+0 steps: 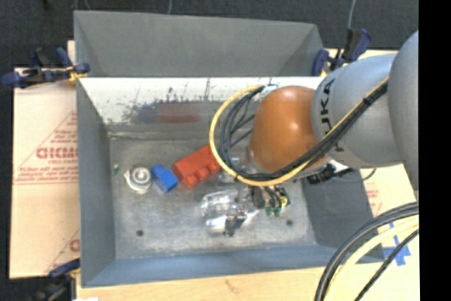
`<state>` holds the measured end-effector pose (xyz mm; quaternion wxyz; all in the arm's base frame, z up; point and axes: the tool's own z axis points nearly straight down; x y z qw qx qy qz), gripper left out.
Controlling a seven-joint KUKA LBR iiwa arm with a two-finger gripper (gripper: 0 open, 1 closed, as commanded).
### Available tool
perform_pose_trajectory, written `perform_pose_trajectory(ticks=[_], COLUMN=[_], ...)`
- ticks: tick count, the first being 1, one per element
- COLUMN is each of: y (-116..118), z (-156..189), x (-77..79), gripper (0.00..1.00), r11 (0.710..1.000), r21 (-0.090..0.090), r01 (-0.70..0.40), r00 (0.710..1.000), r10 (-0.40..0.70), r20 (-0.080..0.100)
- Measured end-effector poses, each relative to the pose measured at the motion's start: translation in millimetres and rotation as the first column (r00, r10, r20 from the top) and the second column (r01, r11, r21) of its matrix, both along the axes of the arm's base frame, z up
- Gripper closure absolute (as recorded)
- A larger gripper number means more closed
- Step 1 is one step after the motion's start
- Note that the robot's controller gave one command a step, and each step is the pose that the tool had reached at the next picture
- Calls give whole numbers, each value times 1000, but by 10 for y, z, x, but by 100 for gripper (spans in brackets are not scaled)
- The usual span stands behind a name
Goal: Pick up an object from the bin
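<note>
The gripper [248,206] is hanging low in the bin [93,194], right by a clear thing [220,209] near the middle; I cannot tell if it is squeezing it; a red block [196,166] is lying near.

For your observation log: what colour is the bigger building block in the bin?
The building block is red, clearest in the camera view.

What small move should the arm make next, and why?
Probably ease straight down: the gripper hangs right beside the clear crinkly thing on the floor of the bin, the nearest item. The red block and blue block lie side by side, toward the view's left.
</note>
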<state>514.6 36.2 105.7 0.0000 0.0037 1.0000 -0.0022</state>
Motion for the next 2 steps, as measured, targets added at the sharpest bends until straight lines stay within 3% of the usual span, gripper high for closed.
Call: perform_pose_trajectory(ticks=[1, 2], y=[60, 91], z=[10, 1381], x=[0, -39], gripper=[100, 100], r11=[1000, 1000], r21=[5, 6], r01=[-4, 20], r00=[1000, 1000], r10=[4, -20], r20=[1, 8])
